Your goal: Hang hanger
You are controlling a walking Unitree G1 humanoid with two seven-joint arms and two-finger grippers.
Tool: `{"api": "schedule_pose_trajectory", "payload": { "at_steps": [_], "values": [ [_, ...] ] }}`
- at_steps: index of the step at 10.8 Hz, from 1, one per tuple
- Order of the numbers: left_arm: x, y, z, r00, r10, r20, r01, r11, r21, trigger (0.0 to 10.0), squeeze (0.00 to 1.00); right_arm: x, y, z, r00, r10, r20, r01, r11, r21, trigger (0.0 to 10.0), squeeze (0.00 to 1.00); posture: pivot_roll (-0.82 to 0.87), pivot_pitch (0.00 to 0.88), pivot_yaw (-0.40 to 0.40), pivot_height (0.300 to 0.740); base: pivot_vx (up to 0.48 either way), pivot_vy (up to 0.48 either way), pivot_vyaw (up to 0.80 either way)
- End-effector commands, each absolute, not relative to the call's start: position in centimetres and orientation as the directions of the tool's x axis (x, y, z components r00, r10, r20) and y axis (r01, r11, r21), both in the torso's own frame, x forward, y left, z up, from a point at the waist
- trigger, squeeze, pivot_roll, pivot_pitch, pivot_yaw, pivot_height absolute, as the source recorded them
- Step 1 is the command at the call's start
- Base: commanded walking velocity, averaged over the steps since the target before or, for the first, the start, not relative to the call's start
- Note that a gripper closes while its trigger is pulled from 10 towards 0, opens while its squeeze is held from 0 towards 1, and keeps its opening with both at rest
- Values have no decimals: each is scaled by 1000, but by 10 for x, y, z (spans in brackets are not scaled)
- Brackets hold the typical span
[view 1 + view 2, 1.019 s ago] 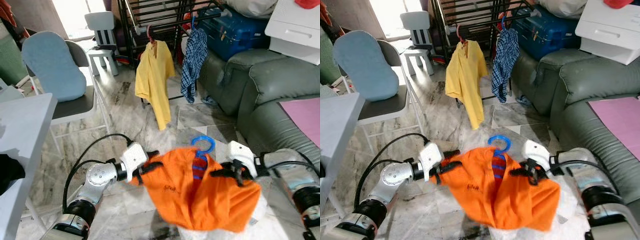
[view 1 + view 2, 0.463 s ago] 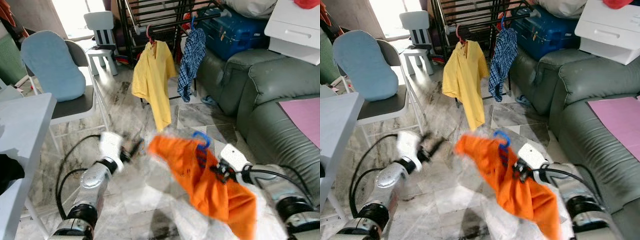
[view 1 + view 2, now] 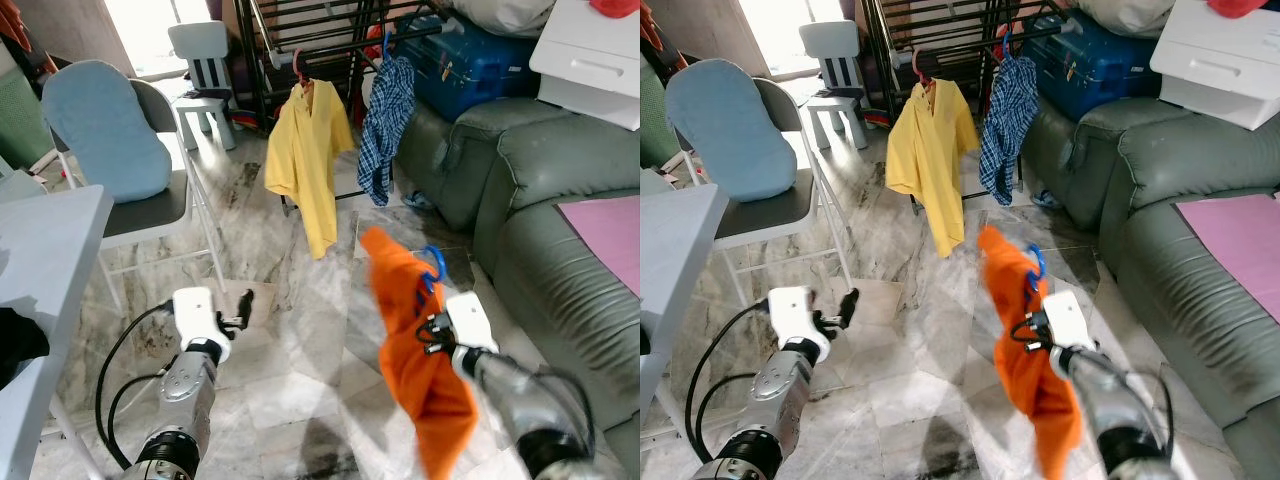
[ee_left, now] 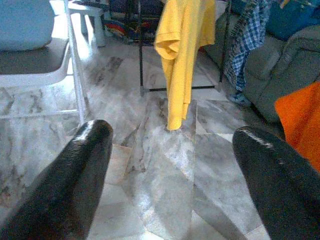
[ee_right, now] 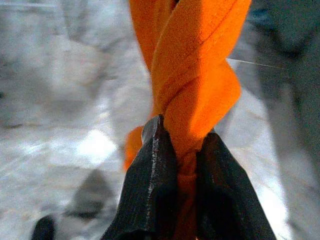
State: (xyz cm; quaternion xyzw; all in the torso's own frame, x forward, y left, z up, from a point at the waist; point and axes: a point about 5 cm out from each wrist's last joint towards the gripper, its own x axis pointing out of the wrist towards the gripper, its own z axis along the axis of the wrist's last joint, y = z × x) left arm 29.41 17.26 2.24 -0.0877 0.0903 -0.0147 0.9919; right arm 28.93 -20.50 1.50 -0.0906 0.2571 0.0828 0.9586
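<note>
Orange shirt (image 5: 192, 85) pinched in right claw (image 5: 181, 165); eye views show blue hanger (image 3: 433, 265).

My right claw (image 3: 1028, 335) grips an orange shirt (image 3: 1025, 370) on a blue hanger (image 3: 1036, 266), held above the marble floor (image 3: 910, 370). My left claw (image 3: 840, 310) is empty, fingers apart. Beyond, a yellow shirt (image 3: 930, 160) and checked shirt (image 3: 1002, 120) hang on a rack (image 3: 940, 40).

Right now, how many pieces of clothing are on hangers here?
3. A yellow shirt and a blue checked shirt hang on the black drying rack. An orange shirt on a blue hanger is held by the right gripper. Others may be hidden.
</note>
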Motion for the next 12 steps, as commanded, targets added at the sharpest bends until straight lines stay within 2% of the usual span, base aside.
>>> {"api": "schedule_pose_trajectory", "payload": {
  "at_steps": [1, 2, 3, 5, 12],
  "values": [
    [289, 178, 15, 977, -15, -214, -26, 982, -186, 10000, 1000, 294, -205, 23, 887, 72, -457, -156, 977, -149, 0, 0, -258, 0, 96, 740, 0, 0, 0],
    [289, 176, 16, 978, -18, -207, -19, 984, -176, 10000, 0, 290, -206, 20, 888, 6, -459, -73, 989, -129, 4784, 0, -260, 0, 101, 740, 0, 0, 0],
    [289, 173, 16, 978, -38, -205, 1, 984, -177, 10000, 0, 289, -209, 21, 891, -23, -454, -49, 988, -146, 10000, 0, -264, 0, 104, 740, 0, 0, 0],
    [289, 165, 17, 978, -67, -199, 27, 980, -199, 10000, 0, 293, -223, 25, 893, -98, -440, 30, 987, -158, 10000, 0, -272, 0, 110, 740, 172, 0, 0],
    [295, 149, 22, 975, -125, -182, 81, 969, -232, 10000, 0, 295, -229, 30, 896, -118, -427, 51, 985, -166, 10000, 0, -282, 0, 114, 740, 438, 0, 0]
  ]
}}
